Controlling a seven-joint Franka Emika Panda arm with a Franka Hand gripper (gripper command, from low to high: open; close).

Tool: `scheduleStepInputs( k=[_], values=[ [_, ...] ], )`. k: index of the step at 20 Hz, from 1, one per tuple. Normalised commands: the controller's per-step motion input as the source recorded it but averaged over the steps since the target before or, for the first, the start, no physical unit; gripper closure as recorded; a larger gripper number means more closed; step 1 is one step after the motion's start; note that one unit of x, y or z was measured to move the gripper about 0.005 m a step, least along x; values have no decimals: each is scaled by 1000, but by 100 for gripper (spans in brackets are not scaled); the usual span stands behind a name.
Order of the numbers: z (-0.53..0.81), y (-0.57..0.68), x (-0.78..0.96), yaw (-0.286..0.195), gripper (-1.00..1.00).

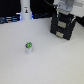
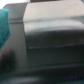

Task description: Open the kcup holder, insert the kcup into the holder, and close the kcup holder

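Observation:
The kcup (image 1: 29, 46), a tiny white cup with a green top, stands upright on the pale table toward the exterior view's left. The kcup holder (image 1: 62, 28) is a black box at the back on the exterior view's right, and both its drawer fronts look pushed in. My gripper (image 1: 65, 15) hangs right over the holder's top, far from the kcup. Its fingers merge with the black box, so I cannot tell how the jaws stand. The blurred wrist view is filled by the holder's dark top and front (image 2: 50, 30); the kcup is not in it.
A taller white bottle-shaped thing (image 1: 25, 13) stands at the back on the exterior view's left, before a dark backdrop. A teal object (image 2: 5, 25) shows at the edge of the wrist view. The pale table (image 1: 50, 60) stretches toward the front.

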Motion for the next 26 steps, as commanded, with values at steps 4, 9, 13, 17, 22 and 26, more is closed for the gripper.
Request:
scheduleStepInputs(
  k=[4, 9, 13, 17, 22, 26],
  values=[
    [-365, 21, -300, -9, -100],
    [-65, 7, -85, -8, 100],
    [-9, -12, 15, 0, 100],
    [-8, -12, 33, -2, 100],
    [48, -83, 405, -20, 100],
    [207, -250, 836, -57, 100]
  ],
)
